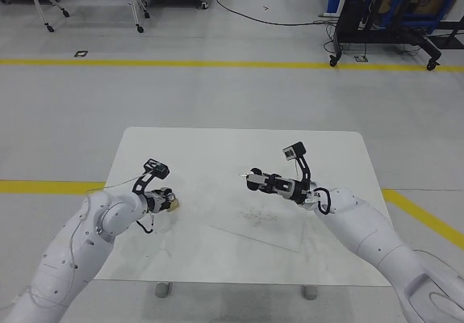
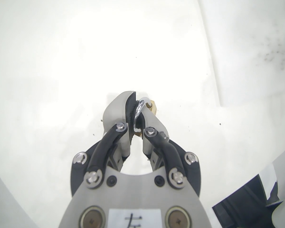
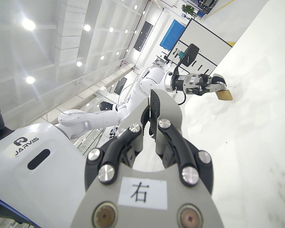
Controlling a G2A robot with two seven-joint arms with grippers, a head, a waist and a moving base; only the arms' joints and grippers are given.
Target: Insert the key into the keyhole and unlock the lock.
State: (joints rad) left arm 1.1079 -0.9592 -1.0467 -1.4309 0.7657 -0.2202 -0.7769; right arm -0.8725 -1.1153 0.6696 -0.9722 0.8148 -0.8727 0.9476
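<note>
The left pincer (image 2: 138,103) is gripping the lock (image 3: 224,95) near the table's (image 1: 215,145) left edge. The right pincer (image 3: 152,97), pinching the key (image 1: 243,174), should be lining up straight.

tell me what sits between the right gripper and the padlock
Nothing: just bare table between the right gripper and the padlock, as the top view shows.

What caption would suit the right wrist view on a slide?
Shut right gripper faces the left gripper, which holds a brass-coloured padlock by its silver shackle over the white table.
</note>
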